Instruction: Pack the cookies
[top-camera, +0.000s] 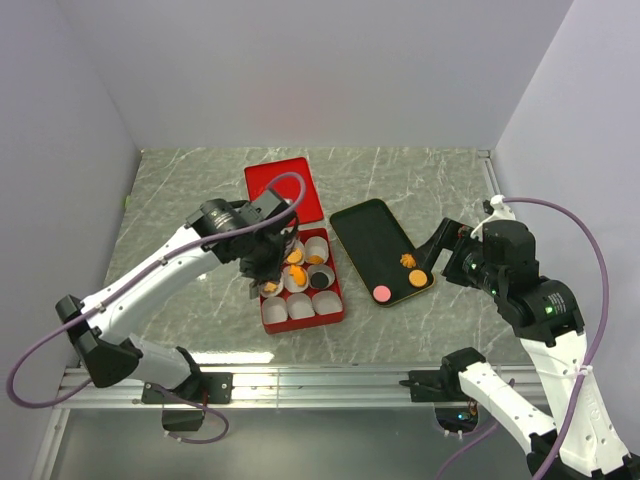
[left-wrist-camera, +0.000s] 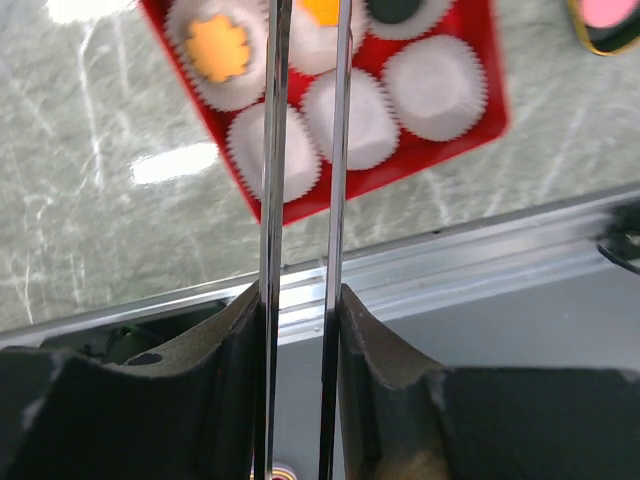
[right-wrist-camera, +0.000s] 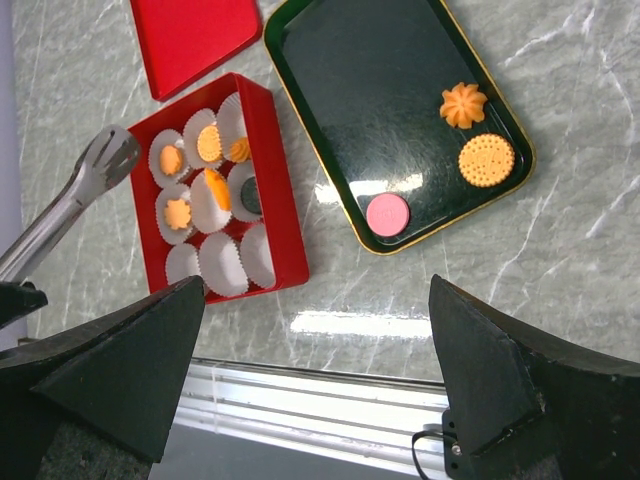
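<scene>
Left fingers (left-wrist-camera: 190, 400) clench metal tongs (right-wrist-camera: 78, 195) over the red box (top-camera: 300, 323). Right fingers (right-wrist-camera: 130, 370), spread wide and empty, hover near the black tray (top-camera: 370, 240) holding 3 cookies (right-wrist-camera: 486, 158).

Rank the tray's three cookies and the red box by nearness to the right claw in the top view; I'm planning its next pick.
From the right claw:
1. Flower-shaped orange cookie and round orange cookie, at the right of the tray: too close to call.
2. Pink cookie, tray's near corner, further left.
3. Red box, left of the tray.
</scene>
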